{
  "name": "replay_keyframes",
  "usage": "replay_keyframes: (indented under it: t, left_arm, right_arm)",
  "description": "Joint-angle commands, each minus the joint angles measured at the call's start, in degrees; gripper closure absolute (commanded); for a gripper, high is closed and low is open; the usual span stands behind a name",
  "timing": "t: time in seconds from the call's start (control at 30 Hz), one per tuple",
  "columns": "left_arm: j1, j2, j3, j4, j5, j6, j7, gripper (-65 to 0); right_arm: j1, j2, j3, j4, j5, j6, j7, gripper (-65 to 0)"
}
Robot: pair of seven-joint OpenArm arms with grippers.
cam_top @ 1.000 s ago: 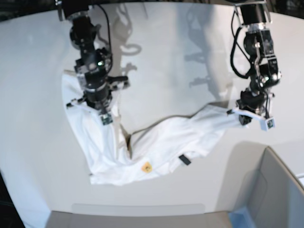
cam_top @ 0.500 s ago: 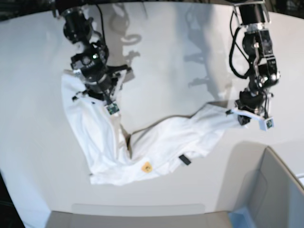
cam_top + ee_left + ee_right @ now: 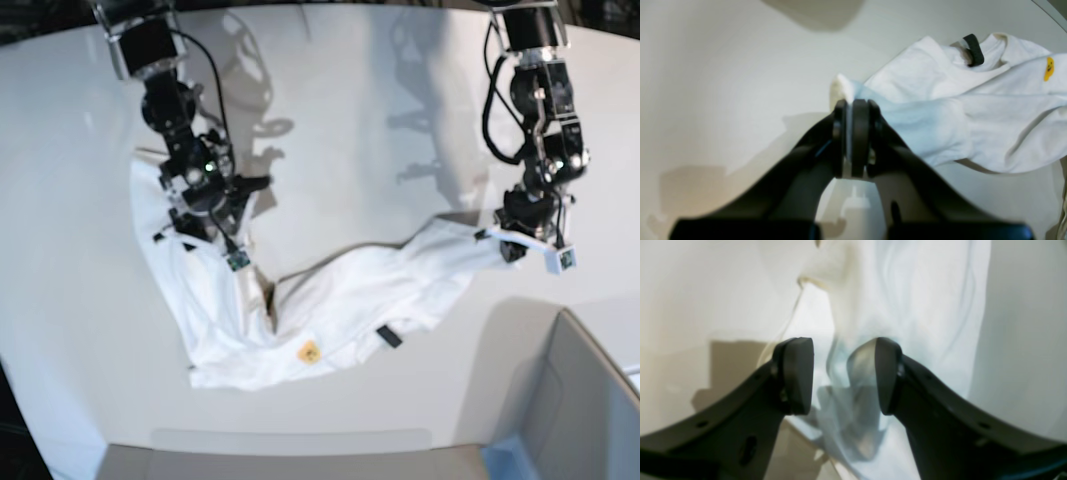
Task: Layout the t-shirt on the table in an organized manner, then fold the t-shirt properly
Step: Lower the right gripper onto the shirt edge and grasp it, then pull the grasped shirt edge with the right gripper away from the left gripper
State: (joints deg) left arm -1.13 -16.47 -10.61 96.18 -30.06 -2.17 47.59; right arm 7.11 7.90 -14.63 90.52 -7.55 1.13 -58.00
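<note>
T-shirt (image 3: 320,300) crumpled on table (image 3: 350,120) | L claw (image 3: 853,140) clamped on it | R claw (image 3: 843,373) apart

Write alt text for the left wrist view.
The left gripper, jaws shut, pinches an edge of the white t-shirt above the white table. The shirt trails right, showing a black tag and yellow-orange label.

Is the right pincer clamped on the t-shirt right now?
No, the right pincer is open, its pads spread apart above the t-shirt with nothing pinched between them.
</note>
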Motion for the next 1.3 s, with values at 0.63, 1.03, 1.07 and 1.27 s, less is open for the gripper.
replay_keyframes:
  t: [0.63, 1.03, 1.07, 1.27]
  left_arm:
    - [-1.29, -0.72, -0.42, 1.18, 0.13, -0.07, -1.40, -2.9]
    - [-1.29, -0.63, -0.51, 1.18, 0.13, 0.02, -1.48, -2.9]
    - [-1.20, -0.63, -0.60, 1.18, 0.13, 0.02, -1.48, -2.9]
    - [-0.94, -0.72, -0.33, 1.18, 0.13, 0.02, -1.48, -2.9]
  right_arm:
    - [-5.05, -0.21, -0.18, -0.10, 0.30, -0.03, 3.27, 0.0]
    - [-7.86, -1.44, 6.77, 27.77, 2.67, 0.06, 5.03, 0.0]
    - [-7.95, -2.85, 10.11, 27.77, 5.13, 0.06, 6.17, 0.0]
    - [-5.31, -4.87, 37.80, 22.49, 25.18, 0.41, 10.04, 0.0]
